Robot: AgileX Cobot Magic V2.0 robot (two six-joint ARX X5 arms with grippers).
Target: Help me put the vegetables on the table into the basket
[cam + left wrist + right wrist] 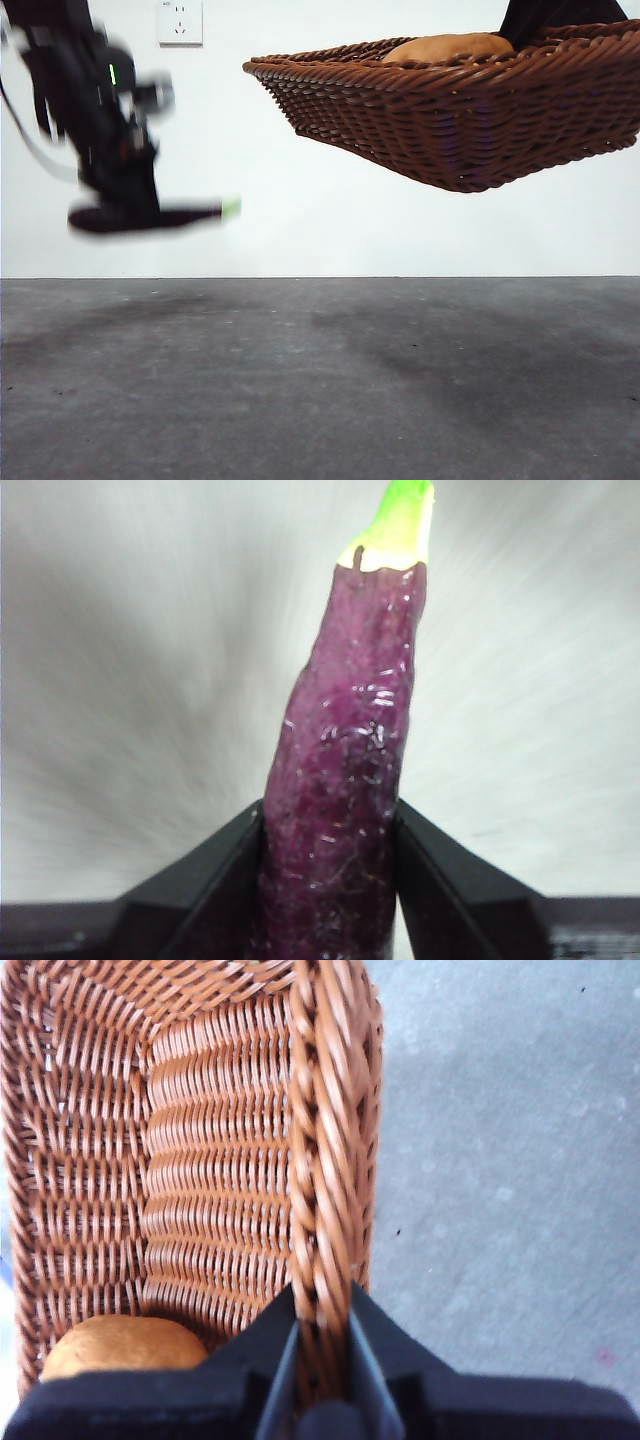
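Observation:
My left gripper (pixel 330 830) is shut on the slim purple eggplant (pixel 345 770), whose green stem points away from the wrist. In the front view that arm is blurred at the left, holding the eggplant (pixel 170 216) level in the air above the table (pixel 320 380), left of the basket. The woven basket (pixel 460 110) hangs tilted in the air at the upper right, with my right gripper (pixel 322 1330) shut on its braided rim (pixel 325 1160). A brown-orange potato (pixel 450 46) lies inside the basket, also seen in the right wrist view as the potato (pixel 120 1345).
A white wall with a power socket (pixel 180 22) stands behind the table. Shadows of the arm and basket fall on the grey tabletop (pixel 500 1160).

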